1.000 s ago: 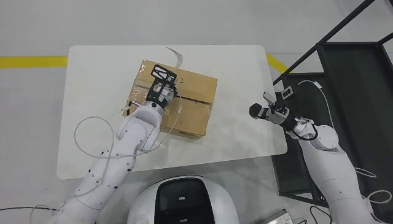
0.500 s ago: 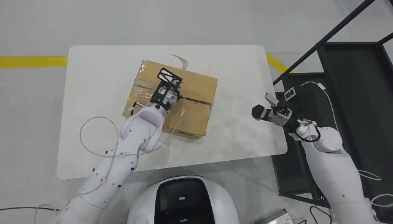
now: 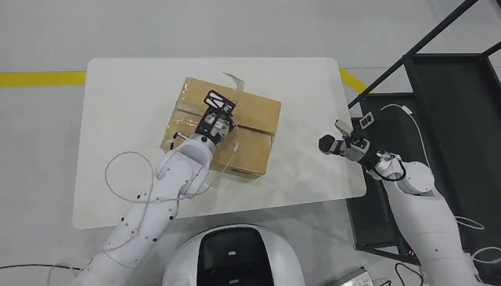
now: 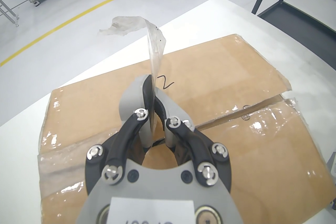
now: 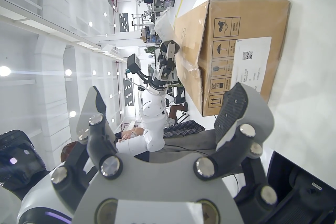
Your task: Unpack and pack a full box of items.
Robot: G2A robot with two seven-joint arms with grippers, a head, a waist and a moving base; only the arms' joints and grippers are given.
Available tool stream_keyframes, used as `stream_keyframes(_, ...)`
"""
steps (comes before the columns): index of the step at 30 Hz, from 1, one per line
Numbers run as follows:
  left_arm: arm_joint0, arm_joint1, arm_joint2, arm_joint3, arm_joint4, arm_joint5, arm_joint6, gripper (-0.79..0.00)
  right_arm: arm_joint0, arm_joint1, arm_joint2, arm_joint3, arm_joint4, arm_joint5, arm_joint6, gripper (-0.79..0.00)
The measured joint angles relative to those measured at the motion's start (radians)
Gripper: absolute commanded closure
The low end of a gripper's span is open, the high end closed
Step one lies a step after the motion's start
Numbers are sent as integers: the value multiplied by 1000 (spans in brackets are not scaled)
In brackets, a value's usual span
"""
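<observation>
Cardboard box (image 3: 254, 114) sits mid-table on the white table (image 3: 125, 129), flaps down | left gripper (image 4: 152, 93) over the top seam, fingers pinched tight on a clear tape strip (image 4: 155, 46) curling upward | right gripper (image 3: 329, 134) near the table's right edge, fingers spread wide, holding nothing

I log one white table (image 3: 117, 145), rounded at the corners. A single brown cardboard box (image 3: 252, 146) sits directly on it, near the middle, top flaps down, turned slightly askew to the table's edges
</observation>
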Motion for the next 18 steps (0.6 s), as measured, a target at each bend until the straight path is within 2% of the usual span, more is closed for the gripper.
stream_keyframes(8,43,4,-35,-14,11,-32,28,0,11,-2,-18,-3,-12,4,-7,-785)
stream_keyframes(18,13,-11,-15,46,22,-66,-3,0,4,-2,-17,-7,-11,-2,-13,-785)
